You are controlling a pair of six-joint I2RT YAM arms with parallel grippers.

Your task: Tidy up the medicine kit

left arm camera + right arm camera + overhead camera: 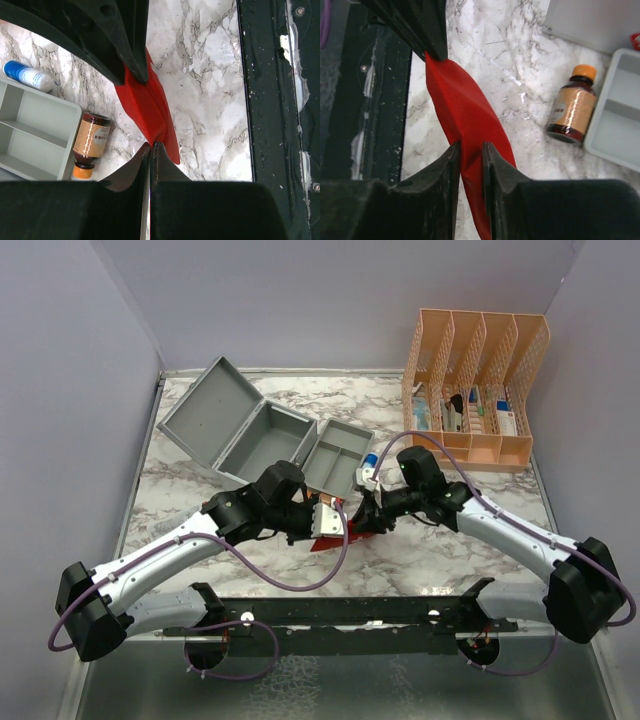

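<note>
Two robot arms meet at mid-table over one red pouch point(150, 107), hiding most of it from above. The left gripper point(151, 146) is pinched tight on its fabric, and the right gripper point(470, 147) is closing on it too. One open grey medicine kit point(265, 435) sits far left. Beside its divided tray point(338, 455) lie one amber bottle point(572, 107) and one white bottle point(27, 76). One peach desk organizer point(478, 350) with four slots stands far right.

Bottle point(89, 145) beside tray point(35, 125), bare marble point(210, 75) between pouch point(150, 110) and rail point(270, 100)

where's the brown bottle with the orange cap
In both wrist views the brown bottle lies on the marble table beside the grey tray, near the red pouch.
</note>
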